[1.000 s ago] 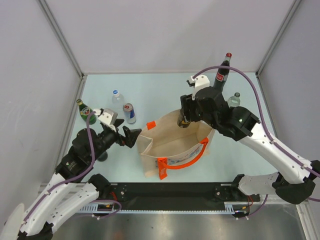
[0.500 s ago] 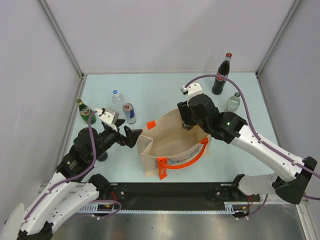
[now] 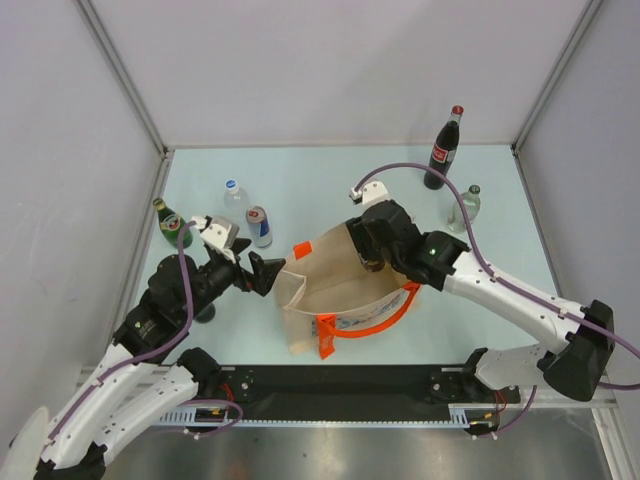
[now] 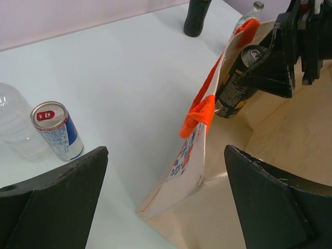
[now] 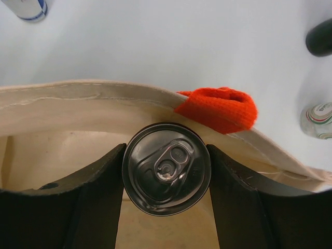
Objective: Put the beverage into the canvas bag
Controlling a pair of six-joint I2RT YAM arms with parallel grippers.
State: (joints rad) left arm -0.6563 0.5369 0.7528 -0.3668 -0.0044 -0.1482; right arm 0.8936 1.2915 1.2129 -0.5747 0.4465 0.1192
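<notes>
The beige canvas bag with orange handles stands open in the middle of the table. My right gripper is shut on a black beverage can and holds it upright inside the bag's far side, just under the rim and next to an orange handle. The can also shows in the left wrist view. My left gripper is open and empty at the bag's left end. The bag's corner lies beyond its fingertips.
A blue and silver can, a clear plastic bottle and a green bottle stand at the left. A dark cola bottle and a small clear glass bottle stand at the back right. Grey walls enclose the table.
My right gripper has moved down with the black can, from the bag's far rim to inside the bag. The left arm has not moved.
</notes>
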